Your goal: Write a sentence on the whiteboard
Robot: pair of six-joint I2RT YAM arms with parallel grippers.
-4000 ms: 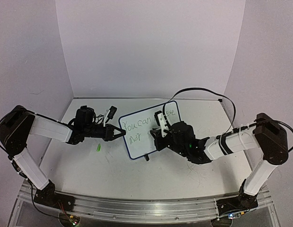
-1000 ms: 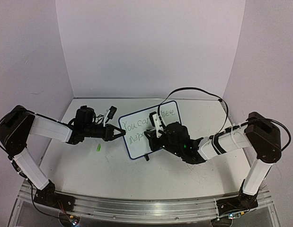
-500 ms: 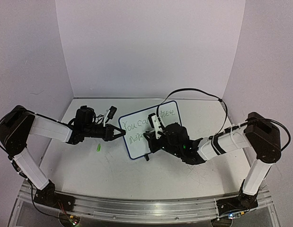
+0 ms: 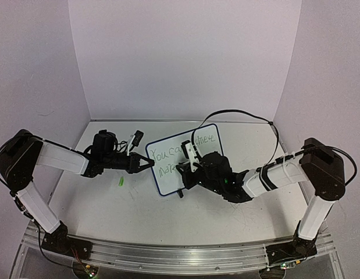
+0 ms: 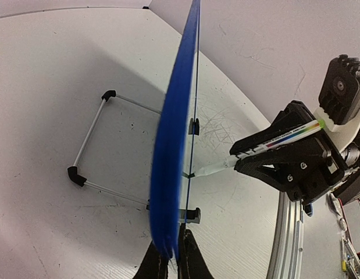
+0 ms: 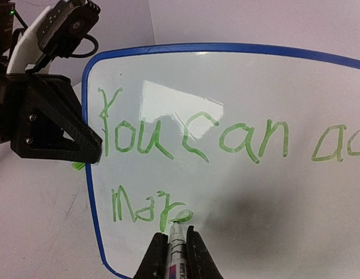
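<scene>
glossy blue-rimmed whiteboard (image 6: pixel 255 192), slim marker (image 6: pixel 178 253)

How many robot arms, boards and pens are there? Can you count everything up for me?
Robot arms: 2
Whiteboard: 1
Marker pen: 1
Small green piece on the table: 1
Total: 5
</scene>
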